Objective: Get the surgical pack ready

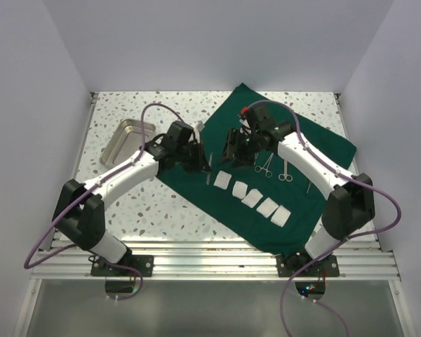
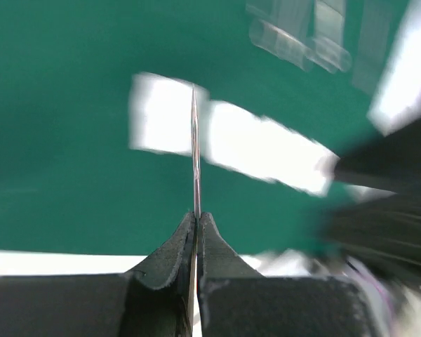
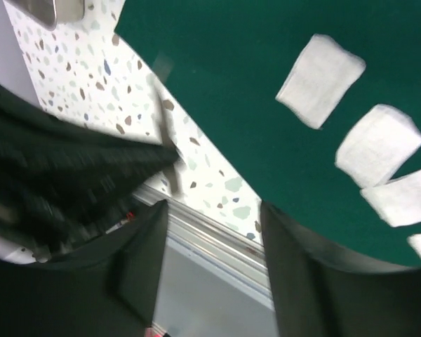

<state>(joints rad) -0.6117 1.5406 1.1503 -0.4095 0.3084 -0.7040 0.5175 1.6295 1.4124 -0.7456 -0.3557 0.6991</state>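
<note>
The dark green drape [image 1: 295, 151] lies spread out as a wide sheet on the speckled table. My left gripper [image 1: 198, 159] hovers over its left edge, shut on a thin metal instrument [image 1: 210, 168] that hangs down. In the left wrist view the fingers [image 2: 196, 214] pinch that instrument [image 2: 195, 154] edge-on above the drape [image 2: 70, 140]. My right gripper [image 1: 236, 149] is open and empty above the drape's middle. In the right wrist view its fingers [image 3: 214, 232] stand wide apart over the drape [image 3: 231, 84] and the table's near edge.
A row of several white gauze squares [image 1: 252, 196] lies on the drape, also seen in the right wrist view [image 3: 321, 79]. Two ring-handled forceps [image 1: 265, 166] lie right of the right gripper. A shiny metal tray [image 1: 126, 140] sits at the left. White walls enclose the table.
</note>
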